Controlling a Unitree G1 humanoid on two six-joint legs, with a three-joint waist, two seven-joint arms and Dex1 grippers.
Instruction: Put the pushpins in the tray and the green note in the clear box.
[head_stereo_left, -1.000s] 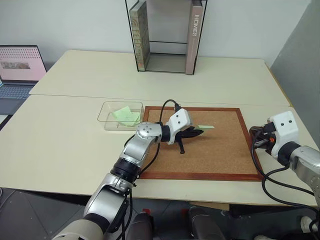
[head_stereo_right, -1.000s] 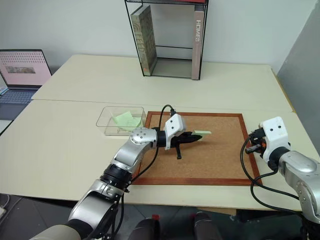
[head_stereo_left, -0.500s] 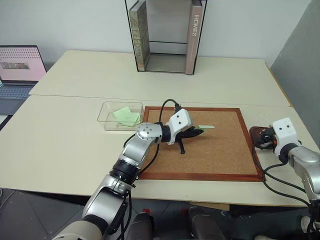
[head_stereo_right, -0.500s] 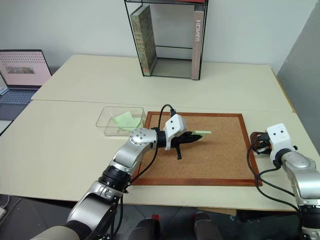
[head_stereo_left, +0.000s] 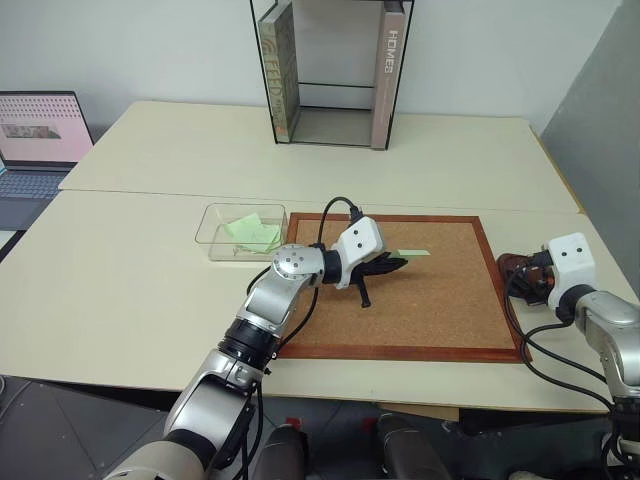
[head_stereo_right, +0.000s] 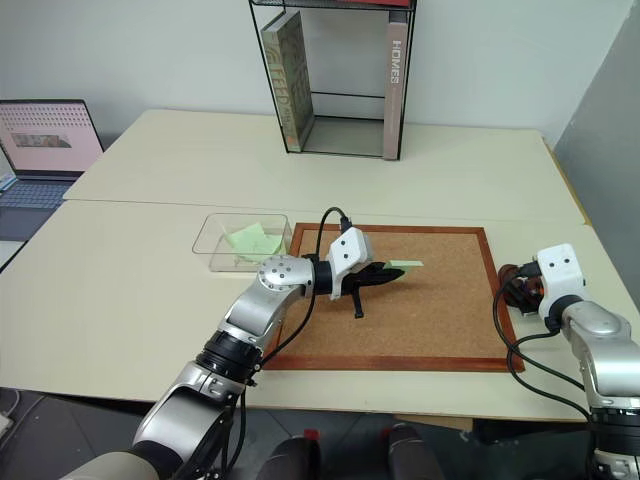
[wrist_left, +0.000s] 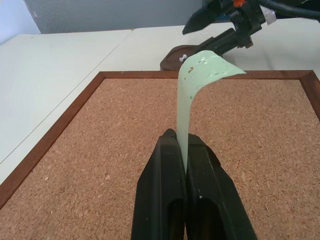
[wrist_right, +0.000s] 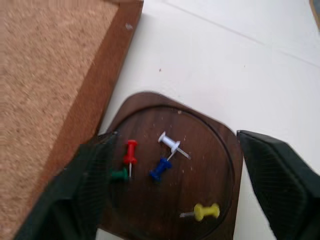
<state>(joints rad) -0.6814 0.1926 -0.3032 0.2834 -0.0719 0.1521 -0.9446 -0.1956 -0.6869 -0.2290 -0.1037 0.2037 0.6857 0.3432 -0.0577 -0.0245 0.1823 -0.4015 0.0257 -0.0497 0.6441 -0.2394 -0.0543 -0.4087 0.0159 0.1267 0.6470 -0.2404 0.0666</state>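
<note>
Right wrist view: right gripper (wrist_right: 175, 192) spread wide over the tray (wrist_right: 210, 210), pushpins (wrist_right: 160, 167) lying inside, tray just beside the corkboard (head_stereo_left: 420, 300). Left gripper (wrist_left: 181, 145) pinched tight on the green note (wrist_left: 200, 75), held above the cork, well short of the clear box (head_stereo_left: 215, 240). Risk: thin note curls and could slip or crease during transfer. Pale beige table (head_stereo_left: 130, 270), laptop (head_stereo_left: 40, 130) at far left, book stand (head_stereo_left: 330, 70) by a white wall.

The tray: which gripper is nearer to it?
Right. The right gripper hangs open just over the tray, where pushpins lie. The left gripper is over the corkboard, pinching the green note.
</note>
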